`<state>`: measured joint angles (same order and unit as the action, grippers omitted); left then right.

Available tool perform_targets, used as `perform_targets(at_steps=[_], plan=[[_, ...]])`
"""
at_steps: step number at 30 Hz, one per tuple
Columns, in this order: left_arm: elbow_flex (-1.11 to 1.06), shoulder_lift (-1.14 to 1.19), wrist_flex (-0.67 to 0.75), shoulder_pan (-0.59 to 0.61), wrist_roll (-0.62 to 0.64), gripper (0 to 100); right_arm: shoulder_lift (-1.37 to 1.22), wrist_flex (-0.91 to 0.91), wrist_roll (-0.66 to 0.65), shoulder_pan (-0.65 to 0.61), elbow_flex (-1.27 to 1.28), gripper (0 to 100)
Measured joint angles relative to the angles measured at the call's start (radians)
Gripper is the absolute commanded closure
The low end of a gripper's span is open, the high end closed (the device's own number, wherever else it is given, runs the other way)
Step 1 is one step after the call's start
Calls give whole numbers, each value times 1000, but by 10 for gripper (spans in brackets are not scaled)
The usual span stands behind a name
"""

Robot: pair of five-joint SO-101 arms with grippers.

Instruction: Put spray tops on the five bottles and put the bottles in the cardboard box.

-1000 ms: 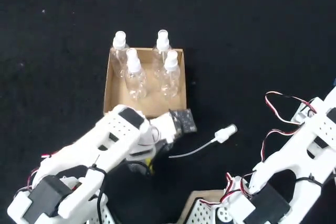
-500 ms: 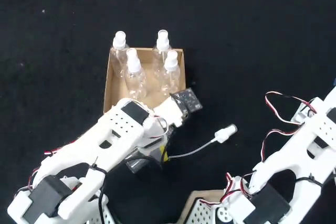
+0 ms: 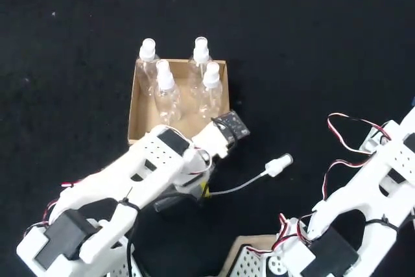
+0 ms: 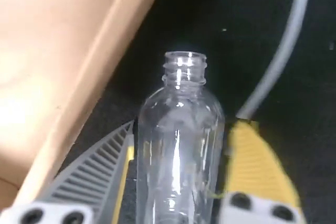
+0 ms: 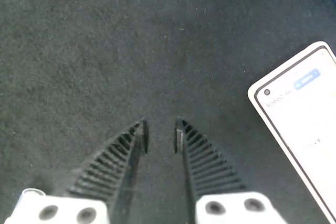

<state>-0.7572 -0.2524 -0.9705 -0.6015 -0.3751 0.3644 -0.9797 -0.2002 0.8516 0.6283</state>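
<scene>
A clear bottle [image 4: 178, 129] with a bare threaded neck lies between the fingers of my left gripper [image 4: 184, 129], which is closing on its body. That gripper [image 3: 188, 197] sits low under the left arm, just in front of the cardboard box [image 3: 132, 105]. In the left wrist view the box wall [image 4: 79, 51] is close beside the bottle. Several capped bottles [image 3: 166, 92] stand upright in the box. A loose spray top [image 3: 280, 163] lies on the table, and its thin tube [image 4: 278, 51] runs towards my left gripper. My right gripper [image 5: 159, 129] hovers over bare table, its fingers a narrow gap apart, holding nothing.
The table is a black cloth. A phone [image 5: 299, 119] lies face up near my right gripper. The right arm [image 3: 363, 192], with loose red and white wires, stands at the lower right. Open table lies between the box and the right arm.
The left arm has swung forward and to the right, towards the box's near right corner, its gripper still open about the bottle. The right arm and the loose spray top have stayed put.
</scene>
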Motion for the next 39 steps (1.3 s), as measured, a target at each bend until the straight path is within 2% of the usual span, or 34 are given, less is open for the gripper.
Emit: perform_targets(at_steps=[3,10,15,20,24,28,32,36,39], plan=[[-14,0,-15,-25,-8,884,0,0,0,0,0,923],[-15,-3,-155,-31,-118,887,0,0,0,0,0,923],[-18,-35,-215,48,-160,886,0,-21,0,-2,0,923],[-43,-199,-282,124,-176,887,54,-121,-23,-51,5,923],[-141,-362,-293,166,-176,887,157,-172,-25,-152,94,906],[-199,-503,-278,236,-153,887,183,-233,-18,-327,160,859],[-233,-611,-272,255,-87,887,152,-293,86,-509,161,845],[-273,-692,-270,258,-64,887,66,-299,164,-577,161,780],[-311,-740,-270,258,-61,887,6,-302,190,-588,161,773]])
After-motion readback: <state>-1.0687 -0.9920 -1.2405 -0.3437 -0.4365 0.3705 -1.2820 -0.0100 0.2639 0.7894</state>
